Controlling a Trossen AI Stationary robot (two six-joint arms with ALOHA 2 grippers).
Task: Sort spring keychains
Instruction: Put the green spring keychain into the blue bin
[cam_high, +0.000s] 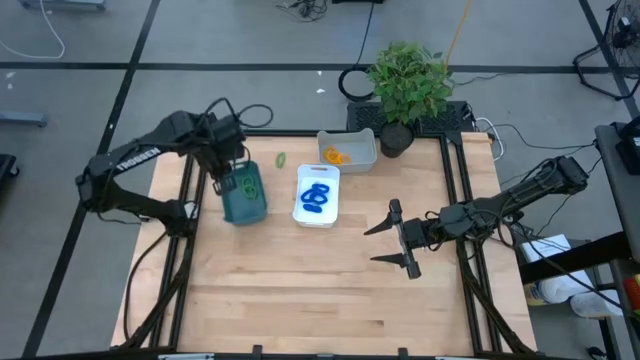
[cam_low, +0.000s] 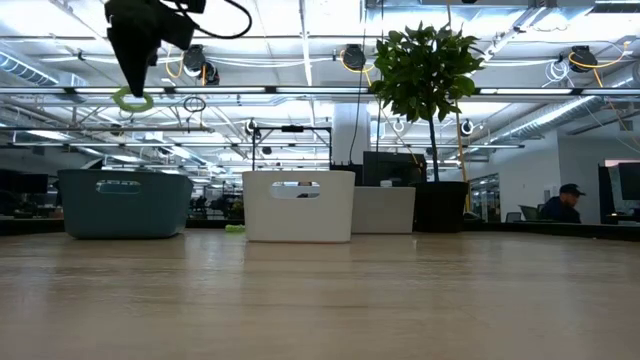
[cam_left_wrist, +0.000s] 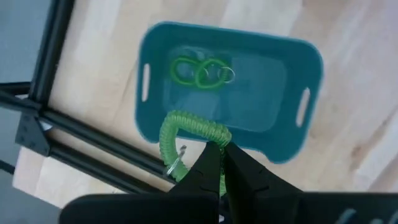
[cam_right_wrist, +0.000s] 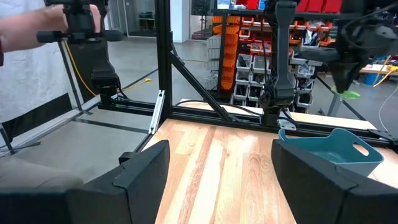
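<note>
My left gripper (cam_high: 236, 180) hangs over the teal tray (cam_high: 243, 200) at the table's left and is shut on a green spring keychain (cam_left_wrist: 186, 127). Other green keychains (cam_left_wrist: 202, 73) lie inside that tray. Blue keychains (cam_high: 316, 196) fill the white tray (cam_high: 317, 218) at the middle. Orange-yellow ones (cam_high: 335, 155) lie in the farther white tray (cam_high: 362, 150). One green keychain (cam_high: 282, 158) rests on the bare wood between the trays. My right gripper (cam_high: 385, 240) waits open at the table's right, touching nothing. My left gripper pinches the green keychain's coil near one end (cam_left_wrist: 208, 132) between its two fingers, coming from above and pointing down. The keychain is lifted clear and hangs as a loop (cam_low: 133, 99) below the fingertips, above the teal tray, with its metal ring (cam_left_wrist: 177, 163) dangling.
A potted plant (cam_high: 408, 85) stands at the far edge behind the trays. Black frame rails (cam_high: 190, 200) run along the left and right sides of the table. The near half of the wooden top (cam_high: 310, 290) holds nothing. A person (cam_low: 565, 203) sits far off in the room.
</note>
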